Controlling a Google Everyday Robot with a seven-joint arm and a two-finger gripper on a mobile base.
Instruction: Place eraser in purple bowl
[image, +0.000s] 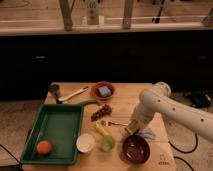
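Camera view. Looks down on a wooden tabletop (127, 95) set before a dark wall. Reaching in from the right: a white arm (170, 107), bent down to the pincer (131, 130), low over the tabletop just past the far-left rim of the purple bowl (136, 149). Pressed together on the eraser (131, 132), seen only as a small tan-and-dark block at the tip, above the wood and not yet inside the bowl. Just right of the pincer, a pale bluish scrap (148, 133). Left of the purple bowl, a green cup (107, 144) and a white cup (85, 143) side by side. Further left, a green tray (30, 142) with an orange fruit (44, 147) in its near corner. Toward the far edge, an orange-red bowl (94, 91) holding a blue sponge (104, 91), with a white-handled brush (72, 95) beside it. Between these and the cups, a dark brown cluster (101, 111) and a fork (116, 123).
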